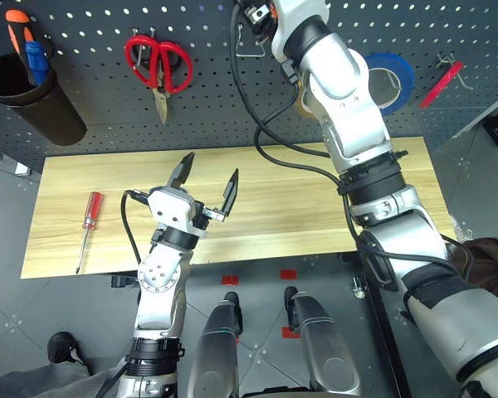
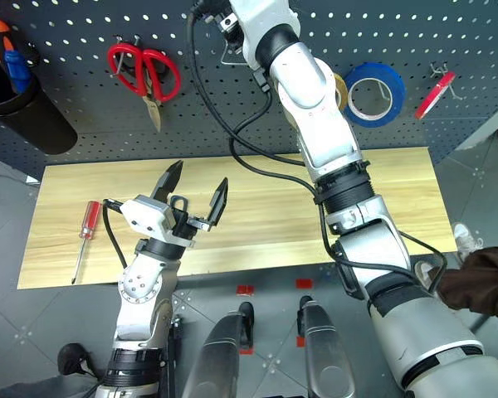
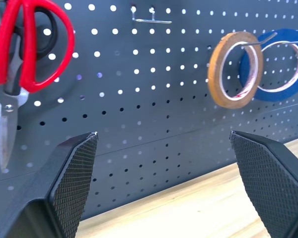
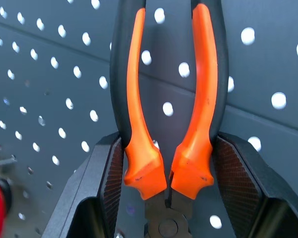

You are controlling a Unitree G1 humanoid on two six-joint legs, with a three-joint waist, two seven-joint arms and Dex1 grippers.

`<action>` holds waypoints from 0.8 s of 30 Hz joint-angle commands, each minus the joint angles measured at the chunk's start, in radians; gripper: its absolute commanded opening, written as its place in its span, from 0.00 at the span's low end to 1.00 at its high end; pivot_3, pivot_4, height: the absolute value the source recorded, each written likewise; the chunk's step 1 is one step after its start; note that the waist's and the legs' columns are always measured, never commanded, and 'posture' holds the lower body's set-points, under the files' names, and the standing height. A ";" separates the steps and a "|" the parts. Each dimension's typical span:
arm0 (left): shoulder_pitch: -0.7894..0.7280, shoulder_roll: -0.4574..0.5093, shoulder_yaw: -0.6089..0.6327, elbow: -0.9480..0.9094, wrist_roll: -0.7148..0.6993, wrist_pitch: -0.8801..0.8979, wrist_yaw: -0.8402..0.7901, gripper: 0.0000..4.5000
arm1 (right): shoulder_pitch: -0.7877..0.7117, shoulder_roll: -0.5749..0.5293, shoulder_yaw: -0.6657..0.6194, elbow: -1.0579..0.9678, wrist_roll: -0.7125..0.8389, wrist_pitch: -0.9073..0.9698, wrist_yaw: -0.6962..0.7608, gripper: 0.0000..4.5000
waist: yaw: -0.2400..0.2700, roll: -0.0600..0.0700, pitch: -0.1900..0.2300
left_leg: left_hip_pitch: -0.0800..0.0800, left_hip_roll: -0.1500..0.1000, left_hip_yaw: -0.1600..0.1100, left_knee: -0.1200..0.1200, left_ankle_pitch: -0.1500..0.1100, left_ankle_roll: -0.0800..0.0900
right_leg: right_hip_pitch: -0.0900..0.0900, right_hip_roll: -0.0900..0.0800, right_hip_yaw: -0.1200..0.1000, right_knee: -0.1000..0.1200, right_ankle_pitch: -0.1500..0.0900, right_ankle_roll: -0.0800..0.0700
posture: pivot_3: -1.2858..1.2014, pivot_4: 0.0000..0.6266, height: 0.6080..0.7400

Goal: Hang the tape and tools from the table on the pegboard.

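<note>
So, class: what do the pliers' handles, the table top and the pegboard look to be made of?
Pliers handles: probably moulded rubbery plastic, matte orange over black, smooth rounded ends.
Table: light wood or wood-look laminate, visible grain, low sheen.
Pegboard: likely painted metal or hard plastic, dark grey, evenly punched holes.

Even, bright light; soft shadows on the table (image 1: 282, 207); pegboard (image 4: 268, 59) holes perhaps slightly blurred up close.
</note>
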 commanded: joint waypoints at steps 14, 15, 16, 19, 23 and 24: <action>0.002 0.004 -0.006 -0.026 -0.009 0.017 0.027 1.00 | -0.022 0.109 -0.051 0.035 0.020 -0.132 -0.077 0.53 | 0.007 0.000 -0.003 | 0.000 0.001 -0.003 0.000 0.004 -0.001 | 0.000 0.001 -0.003 0.003 0.002 -0.003 | 0.51 0.56 1.00; 0.001 0.004 -0.004 -0.029 -0.011 0.020 0.028 1.00 | -0.025 0.104 -0.059 0.056 0.017 -0.145 -0.091 0.53 | 0.008 0.000 -0.004 | 0.000 0.001 -0.003 0.000 0.004 -0.002 | 0.000 0.001 -0.003 0.003 0.002 -0.003 | 0.51 0.56 1.00; 0.001 0.005 -0.003 -0.033 -0.012 0.023 0.028 1.00 | -0.028 0.101 -0.065 0.072 0.015 -0.155 -0.101 0.53 | 0.009 0.000 -0.004 | 0.001 0.001 -0.003 0.000 0.004 -0.002 | 0.000 0.001 -0.003 0.003 0.002 -0.003 | 0.51 0.56 1.00; 0.003 0.007 0.000 -0.043 -0.017 0.036 0.028 1.00 | -0.037 0.101 -0.076 0.109 0.018 -0.173 -0.108 0.53 | 0.010 0.000 -0.004 | 0.001 0.001 -0.003 0.000 0.005 -0.002 | 0.000 0.001 -0.003 0.003 0.003 -0.004 | 0.51 0.57 1.00; 0.004 0.009 0.004 -0.054 -0.021 0.051 0.031 1.00 | -0.023 0.120 -0.073 0.155 0.006 -0.214 -0.122 0.53 | 0.005 0.000 -0.004 | 0.001 0.001 -0.003 0.000 0.005 -0.002 | 0.000 0.002 -0.003 0.004 0.003 -0.004 | 0.51 0.58 1.00; 0.004 0.010 0.004 -0.057 -0.022 0.055 0.032 1.00 | -0.020 0.126 -0.071 0.166 0.002 -0.224 -0.125 0.53 | 0.005 0.000 -0.004 | 0.001 0.001 -0.003 0.000 0.005 -0.002 | 0.000 0.002 -0.003 0.004 0.003 -0.004 | 0.51 0.60 1.00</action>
